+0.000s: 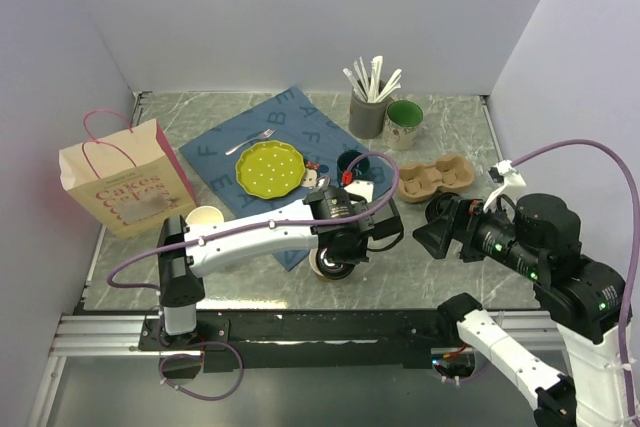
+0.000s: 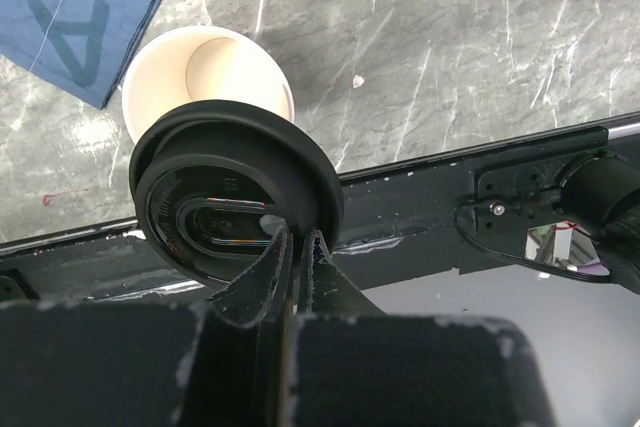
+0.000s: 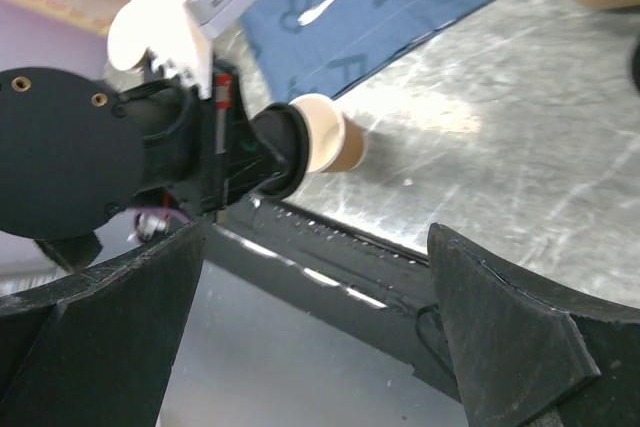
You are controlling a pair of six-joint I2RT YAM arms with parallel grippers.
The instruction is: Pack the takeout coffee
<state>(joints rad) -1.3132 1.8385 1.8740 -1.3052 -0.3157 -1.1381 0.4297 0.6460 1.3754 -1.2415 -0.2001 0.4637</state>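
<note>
At the far left a paper bag (image 1: 125,187) stands upright on the table (image 1: 450,267), well apart from the work. Toward the middle, at the near edge of the blue cloth (image 1: 300,122), the takeout coffee is in two parts. The kraft cup (image 2: 215,67) stands open on the marble, and no liquid shows in the part of its pale inside that the left wrist view reveals. The black lid (image 2: 215,202) hangs tilted over part of the cup's mouth. The left gripper (image 2: 297,247) has its jaws pinched almost together on the lid's edge. Whether the lid touches the cup's rim cannot be told.

The cup is probably very light and easy to tip or push along the smooth stone. Its thin paper wall would likely buckle under a hard squeeze, while the rolled rim is the stiffer part. A gentle hold around the body, just below that rim, looks safest. The lid seems stiff but slick, and a pinch on its thin edge could let it swivel.

Further right a cardboard carrier (image 1: 435,177) lies near the green mug. At the right the right gripper (image 3: 315,247) points toward the cup with its jaws spread wide, holding nothing.
</note>
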